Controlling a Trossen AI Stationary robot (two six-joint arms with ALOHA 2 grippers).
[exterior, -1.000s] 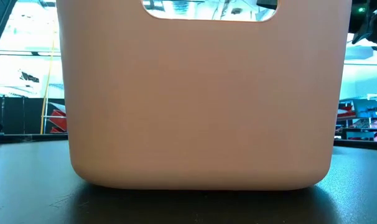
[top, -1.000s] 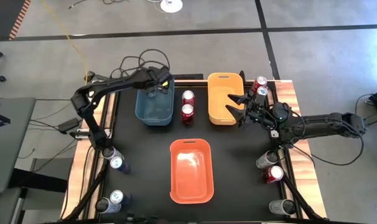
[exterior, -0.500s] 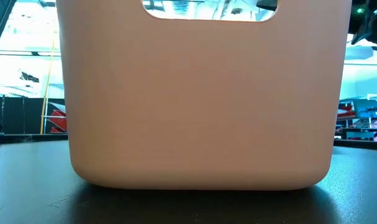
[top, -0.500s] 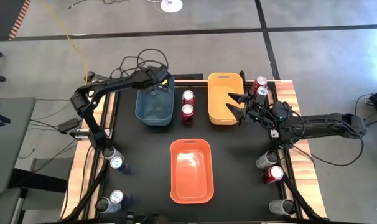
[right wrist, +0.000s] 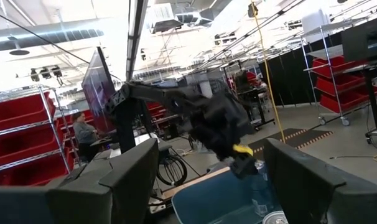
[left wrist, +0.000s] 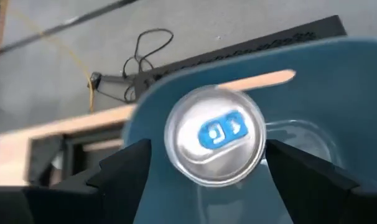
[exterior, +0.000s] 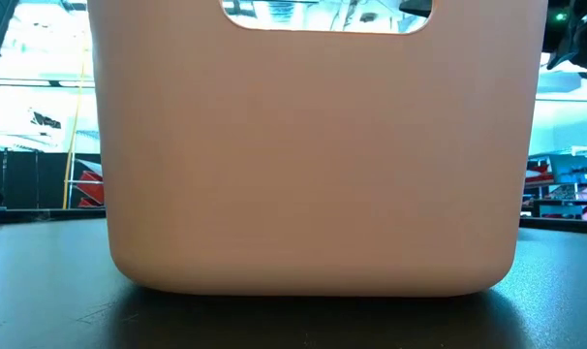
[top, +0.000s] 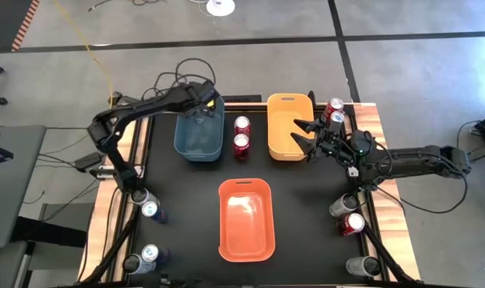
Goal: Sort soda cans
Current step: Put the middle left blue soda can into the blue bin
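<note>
- Grey concrete floor all round, a black-topped table [top: 306, 208] with wooden edges in the middle, and red shelving in the room behind.
- Three bins on it: blue bin [top: 198, 136] far left, yellow bin [top: 289, 128] far right, orange bin [top: 246, 219] nearer the front centre. The orange one basically fills the whole low view [exterior: 313, 155].
- Left hand [top: 202, 114] is over the blue bin's far end. A blue-tabbed can [left wrist: 214, 142] sits between its fingers [left wrist: 123, 171]; fingers look spread off the can's sides, so let go rather than squeezing.
- Right hand [top: 306, 136] hangs over the yellow bin's right edge, fingers wide apart, nothing in them.
- Two red cans [top: 242, 134] stand between the blue and yellow bins.
- More cans [top: 334, 110] at the far right corner, a group [top: 348, 214] on the right edge, another group [top: 149, 210] on the left edge.
</note>
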